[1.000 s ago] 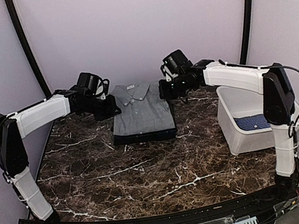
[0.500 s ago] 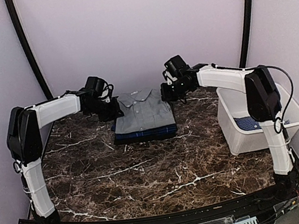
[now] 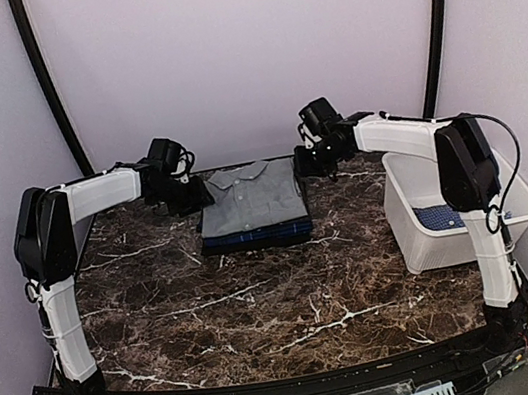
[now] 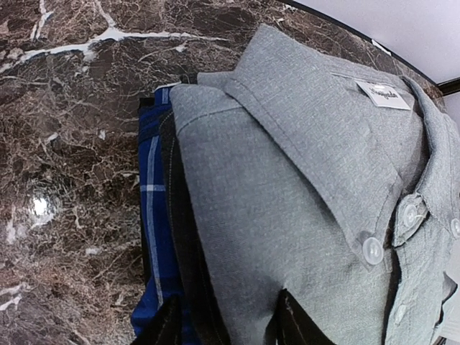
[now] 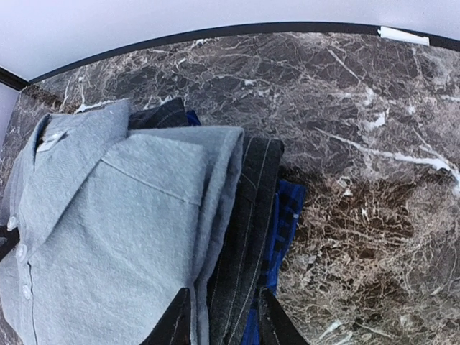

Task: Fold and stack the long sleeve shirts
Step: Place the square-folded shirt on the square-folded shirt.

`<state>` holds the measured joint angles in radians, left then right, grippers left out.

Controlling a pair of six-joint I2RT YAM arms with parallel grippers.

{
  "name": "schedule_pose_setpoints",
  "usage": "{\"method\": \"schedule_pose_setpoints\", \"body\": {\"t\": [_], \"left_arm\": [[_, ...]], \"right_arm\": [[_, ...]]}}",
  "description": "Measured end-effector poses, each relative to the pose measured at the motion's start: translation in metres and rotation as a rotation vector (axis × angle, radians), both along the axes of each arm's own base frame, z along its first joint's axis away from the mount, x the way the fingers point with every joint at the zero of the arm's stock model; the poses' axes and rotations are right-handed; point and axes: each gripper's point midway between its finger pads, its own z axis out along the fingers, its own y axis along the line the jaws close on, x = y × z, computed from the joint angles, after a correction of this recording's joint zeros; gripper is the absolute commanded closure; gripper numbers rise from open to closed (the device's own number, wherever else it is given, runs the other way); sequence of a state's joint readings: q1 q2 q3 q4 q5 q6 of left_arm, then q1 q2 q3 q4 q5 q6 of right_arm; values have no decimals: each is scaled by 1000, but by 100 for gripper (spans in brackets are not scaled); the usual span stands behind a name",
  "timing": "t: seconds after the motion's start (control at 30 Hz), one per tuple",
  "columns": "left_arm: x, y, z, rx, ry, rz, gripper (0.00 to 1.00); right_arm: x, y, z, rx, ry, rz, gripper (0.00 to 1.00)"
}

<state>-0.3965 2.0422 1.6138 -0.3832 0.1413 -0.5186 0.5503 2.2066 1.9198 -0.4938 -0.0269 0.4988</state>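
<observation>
- Grey shirt (image 3: pixel 249 198) lies folded; placing looks done.
- Left gripper (image 4: pixel 230 325) and right gripper (image 5: pixel 221 320) flank the grey shirt, half-open, empty.
- Next: fetch the blue shirt (image 3: pixel 447 216), right of the grey shirt.

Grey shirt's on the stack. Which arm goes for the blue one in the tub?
Right. The white tub holding the blue dotted shirt sits at the table's right edge, on the right gripper's side. The left gripper is across the grey shirt, farthest from it.

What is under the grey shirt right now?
Edges of a dark pinstriped garment, then a blue checked garment below it. The grey shirt covers most of the stack.
</observation>
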Motion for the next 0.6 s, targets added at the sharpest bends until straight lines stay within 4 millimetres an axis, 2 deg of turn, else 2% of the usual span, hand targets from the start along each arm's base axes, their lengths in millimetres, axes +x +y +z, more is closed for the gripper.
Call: {"method": "schedule_pose_setpoints", "body": {"t": [0.2,0.43,0.6], "left_arm": [[2,5,0,26,-12,10,56],[7,15,-1,58,-26,32,54],[12,28,1,99,-33,50,50]], "right_arm": [[-15,-8,-21,-26,41,2,73],[-32,-18,-57,-66,109,-2,73],[-35,-20,-63,-71,120,-5,73]]}}
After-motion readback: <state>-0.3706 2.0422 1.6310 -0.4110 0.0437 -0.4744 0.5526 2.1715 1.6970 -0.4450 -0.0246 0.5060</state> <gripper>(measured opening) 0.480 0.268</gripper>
